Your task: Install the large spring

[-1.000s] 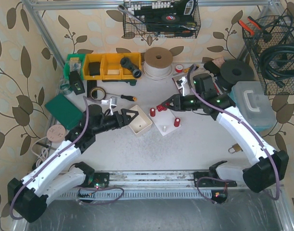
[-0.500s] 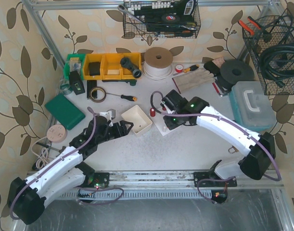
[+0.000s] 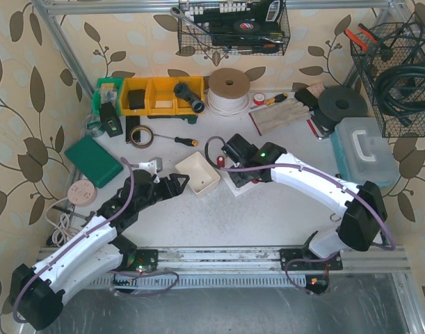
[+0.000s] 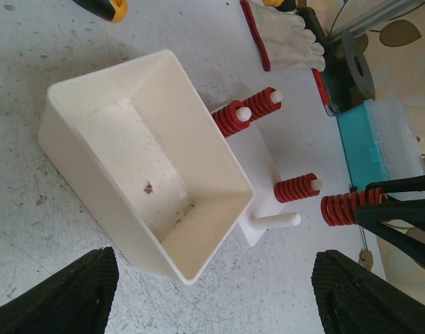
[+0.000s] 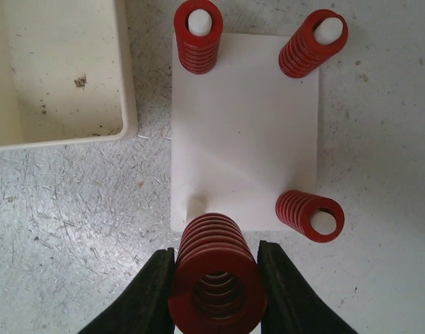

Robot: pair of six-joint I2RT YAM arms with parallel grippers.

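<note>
My right pincer (image 5: pixel 215 309) is clamped on the large spring (image 5: pixel 213 268), one finger pressing each flank; the fingers' roots and the coil's near end run off the bottom of the wrist view. Just ahead of the tips sits the bare peg (image 5: pixel 196 204) at the near-left corner of the white plate (image 5: pixel 243 132), half masked by the coil, so I cannot tell whether spring and peg touch. Farther ahead, three other springs (image 5: pixel 197 35) stand on pegs. From above, the arm's wrist (image 3: pixel 243 156) covers pincer and spring alike. My left pincer (image 4: pixel 215 299) gapes wide, holding nothing, only its dark fingertips (image 4: pixel 66 296) showing; the cream tray (image 4: pixel 94 174) lies right ahead of it on the bench (image 4: pixel 31 229)
</note>
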